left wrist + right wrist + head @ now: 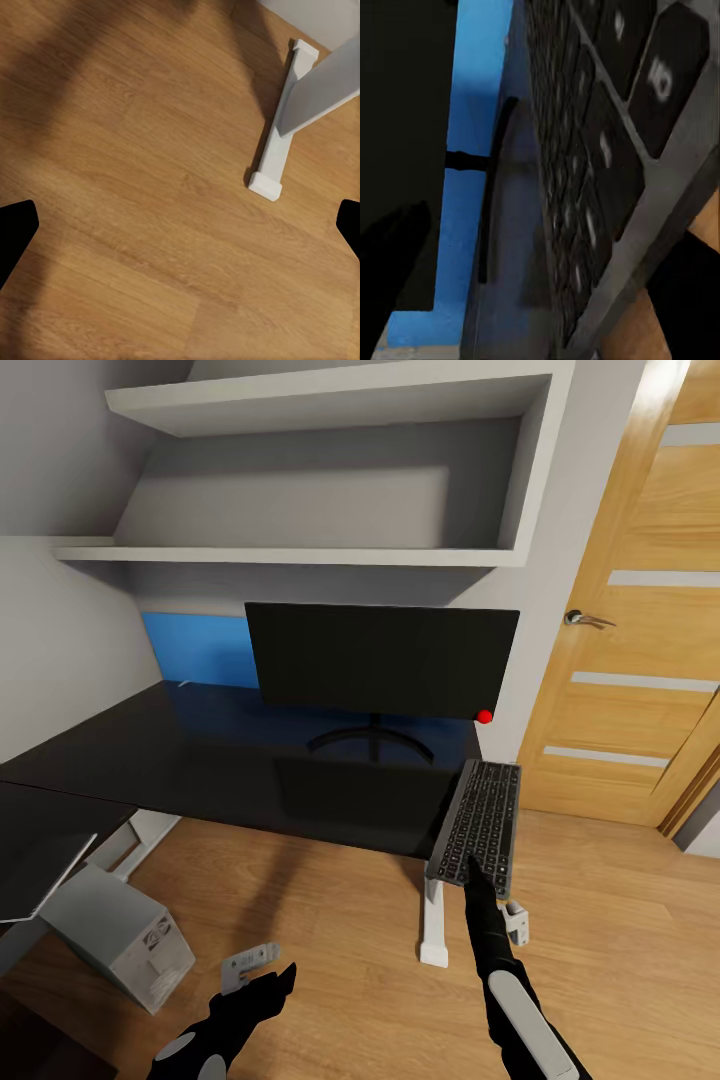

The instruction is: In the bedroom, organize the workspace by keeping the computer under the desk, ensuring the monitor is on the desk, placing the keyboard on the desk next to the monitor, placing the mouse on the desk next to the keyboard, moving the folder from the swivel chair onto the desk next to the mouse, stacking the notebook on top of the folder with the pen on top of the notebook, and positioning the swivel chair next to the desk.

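Now keyboard (478, 830) in right end effector (470, 875), above desk (200, 760) edge.

My head camera looks forward and down from above my arms; the desk (200, 760) crosses the middle of the frame, the monitor (380, 660) stands at centre, shelves fill the top, a door runs down the right edge, and wooden floor (330, 920) lies along the bottom. My left wrist camera faces almost straight down at that floor from a little way off; the desk's white leg (274, 146) sits in its upper right, and the head view shares it at lower centre. My right wrist camera is pressed very close against the keyboard (600, 150); blurred keys fill its right half; the monitor shows dark at its left.
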